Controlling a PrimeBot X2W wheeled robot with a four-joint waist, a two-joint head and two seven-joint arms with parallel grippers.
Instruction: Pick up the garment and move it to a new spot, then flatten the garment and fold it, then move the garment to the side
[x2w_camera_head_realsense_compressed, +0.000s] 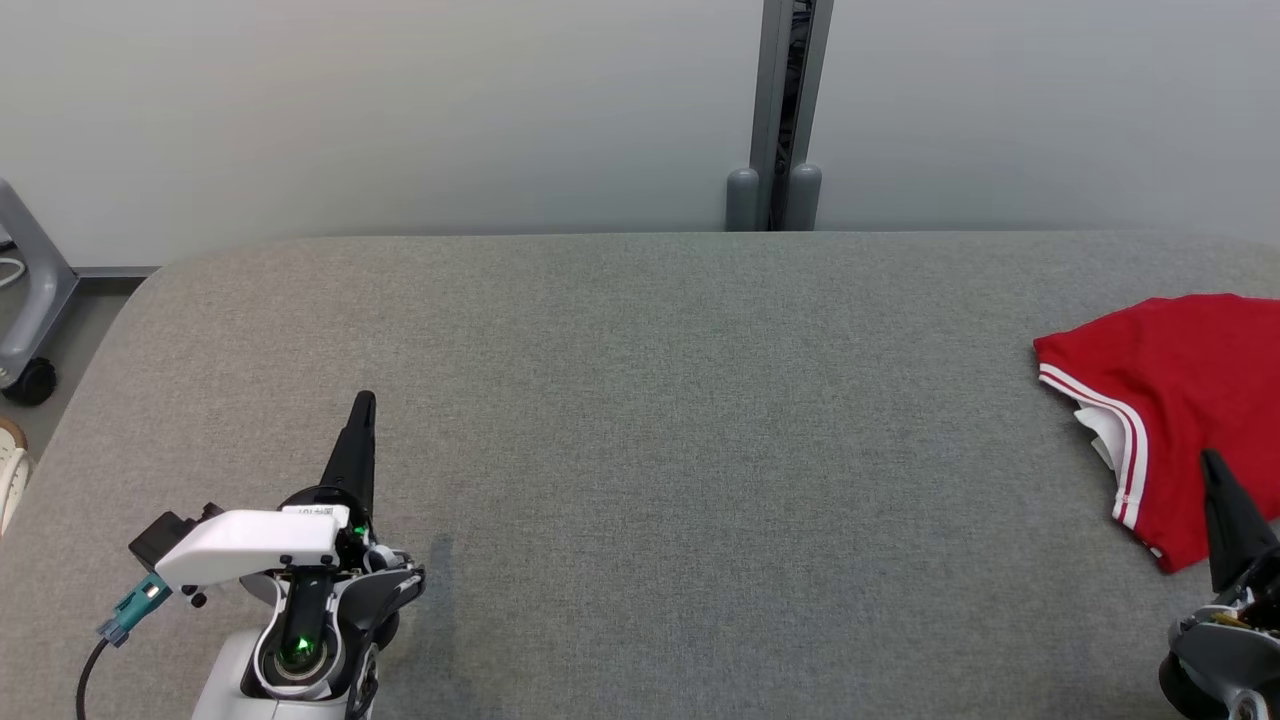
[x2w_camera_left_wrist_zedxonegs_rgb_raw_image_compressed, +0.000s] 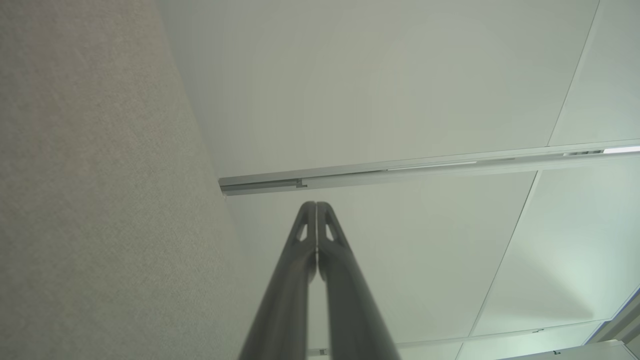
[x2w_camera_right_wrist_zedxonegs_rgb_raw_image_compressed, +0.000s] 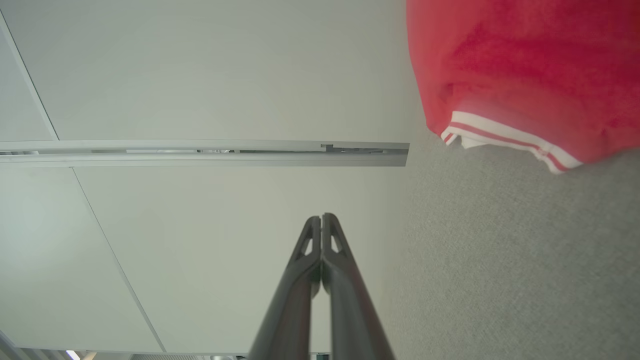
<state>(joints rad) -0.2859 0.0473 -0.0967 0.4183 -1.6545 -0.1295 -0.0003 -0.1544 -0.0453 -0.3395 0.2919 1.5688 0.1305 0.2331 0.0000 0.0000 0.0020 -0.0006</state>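
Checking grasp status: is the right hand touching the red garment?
Apart. The right wrist view shows the shut right hand pinching nothing, and white wall shows between it and the garment.

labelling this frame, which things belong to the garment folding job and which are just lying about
For the job: red shirt, grey padded table, left fingers, right fingers (both shut, empty).
Just lying about: wheeled grey stand, grey wall post.

on table (x2w_camera_head_realsense_compressed: 640, 480): garment (x2w_camera_head_realsense_compressed: 1170, 400), far right | near left, over table: left gripper (x2w_camera_head_realsense_compressed: 365, 400) | near right, just before garment: right gripper (x2w_camera_head_realsense_compressed: 1212, 462) | behind table: post (x2w_camera_head_realsense_compressed: 785, 120)
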